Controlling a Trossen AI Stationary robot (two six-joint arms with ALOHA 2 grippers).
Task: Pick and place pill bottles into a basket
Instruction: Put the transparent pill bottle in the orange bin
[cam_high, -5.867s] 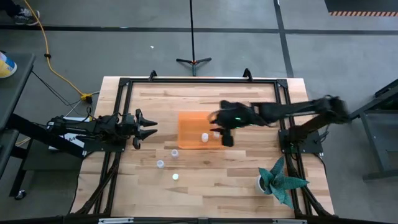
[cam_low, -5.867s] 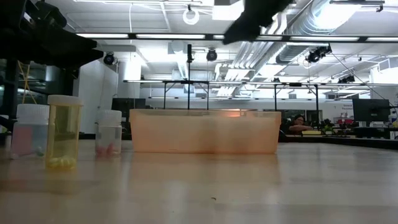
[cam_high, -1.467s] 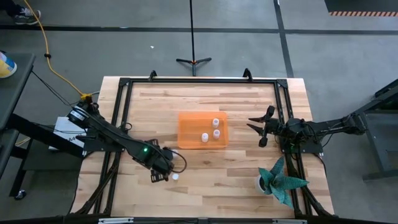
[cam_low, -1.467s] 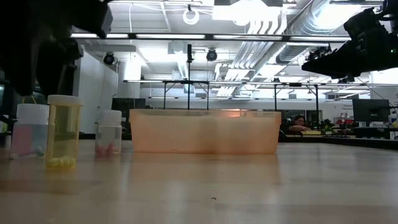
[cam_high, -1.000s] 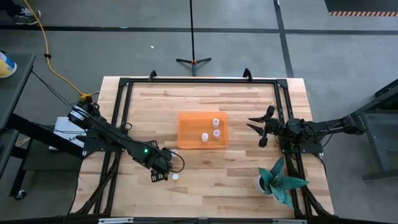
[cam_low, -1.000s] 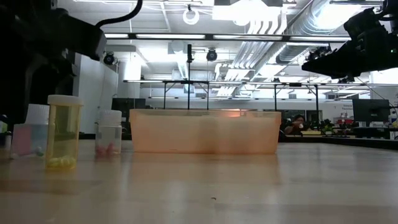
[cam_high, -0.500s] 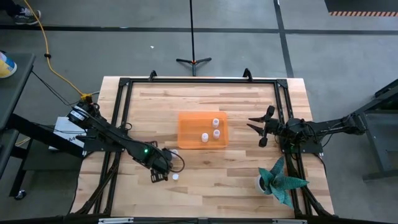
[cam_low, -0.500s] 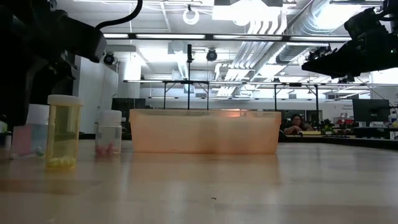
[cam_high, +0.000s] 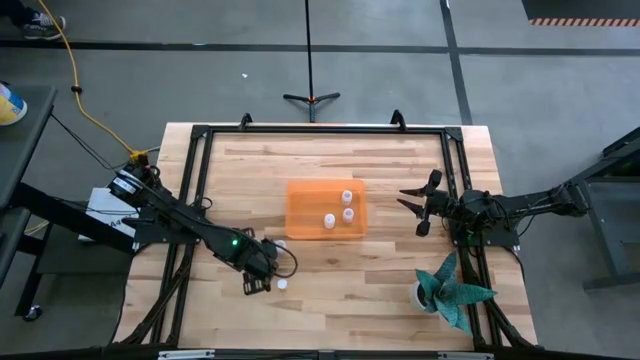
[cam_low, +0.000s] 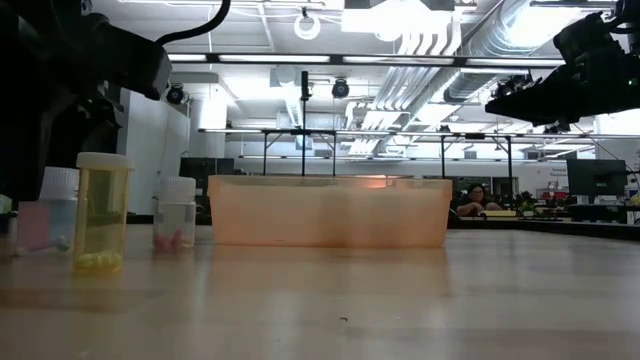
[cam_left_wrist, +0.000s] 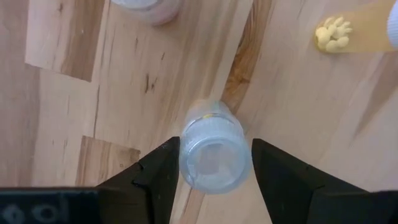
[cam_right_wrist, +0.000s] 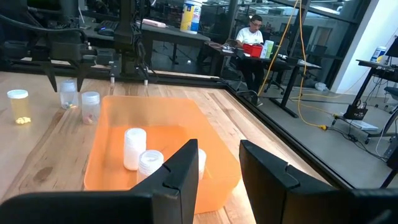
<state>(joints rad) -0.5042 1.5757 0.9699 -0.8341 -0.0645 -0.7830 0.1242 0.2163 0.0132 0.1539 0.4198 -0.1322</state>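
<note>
the left gripper (cam_left_wrist: 214, 163) is down over a pill bottle (cam_left_wrist: 214, 155) on the table, on the near-left side of the basket (cam_high: 303, 196). in the left wrist view its two fingers (cam_left_wrist: 160, 171) stand on either side of the bottle's pale cap, close beside it, with a thin sliver of table showing on each side; the jaws look open around the bottle and not yet pressing it. a yellow bottle (cam_low: 101, 212) and a small bottle with pink pills (cam_low: 175, 213) stand near the same side of the basket, both still outside it. three bottles (cam_high: 338, 209) already sit inside the basket. the right gripper (cam_high: 419, 208) waits well off the basket's right side, its jaws spread and empty. a teal plant (cam_high: 450, 290) stands at the table's near-right corner, well apart from the basket.

the step in hand appears to be the grasp of this bottle. the next move likely calls for closing squarely on the cap or body without tipping it, then lifting clear and carrying it over the basket's low wall
</note>
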